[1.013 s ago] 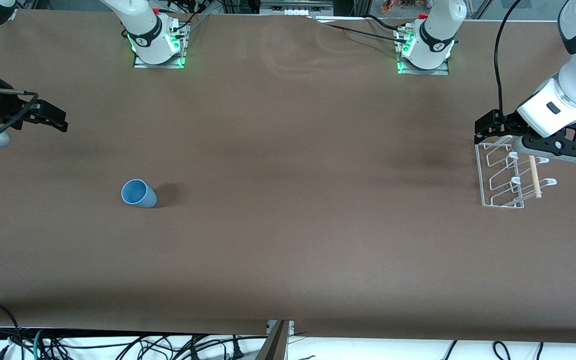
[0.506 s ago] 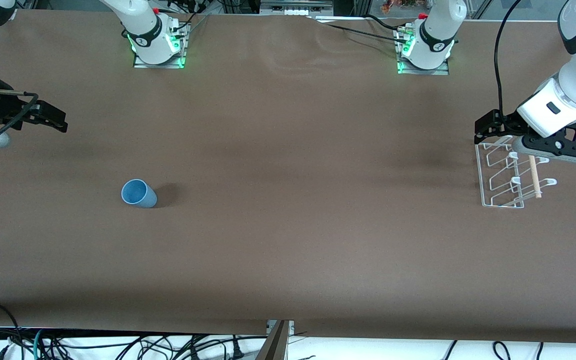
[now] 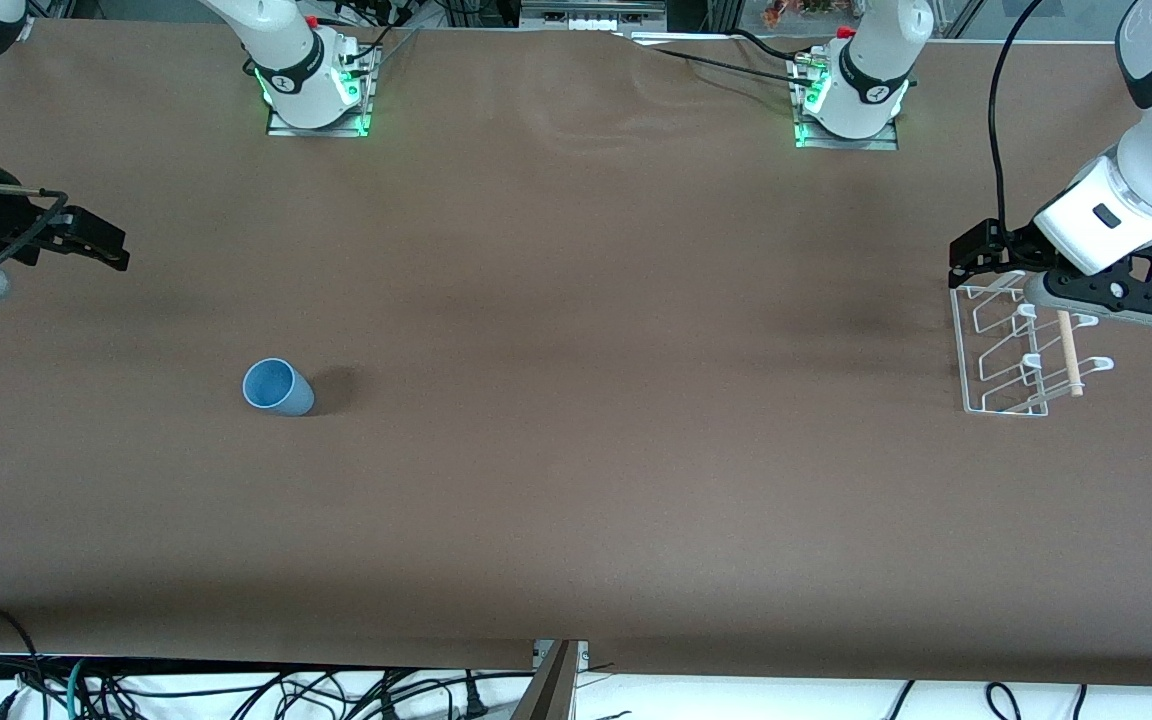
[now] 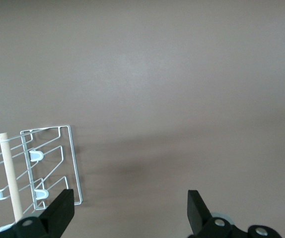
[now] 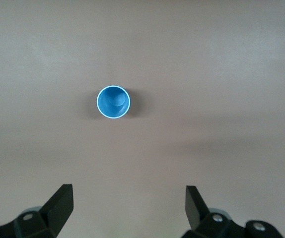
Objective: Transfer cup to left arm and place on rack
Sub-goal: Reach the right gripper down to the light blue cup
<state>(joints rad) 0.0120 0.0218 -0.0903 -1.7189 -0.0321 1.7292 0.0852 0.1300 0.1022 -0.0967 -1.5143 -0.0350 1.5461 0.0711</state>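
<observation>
The light-blue cup (image 3: 277,388) stands upright on the brown table toward the right arm's end, its mouth up; the right wrist view shows the cup (image 5: 113,101) from above. My right gripper (image 3: 101,243) hovers over the table's edge at that end, well apart from the cup, open and empty (image 5: 129,201). The white wire rack (image 3: 1014,352) with its wooden dowel (image 3: 1069,352) sits at the left arm's end. My left gripper (image 3: 981,250) hangs open and empty over the rack's corner nearest the bases. In the left wrist view the rack (image 4: 50,163) lies beside the left gripper (image 4: 130,206).
The brown table cover (image 3: 576,400) stretches between cup and rack. Both arm bases (image 3: 316,90) (image 3: 848,100) stand along the edge farthest from the front camera. Cables hang below the table's near edge (image 3: 236,690).
My right gripper has drifted slightly away from the bases' side of the table. The cup, the rack and the left arm have not moved.
</observation>
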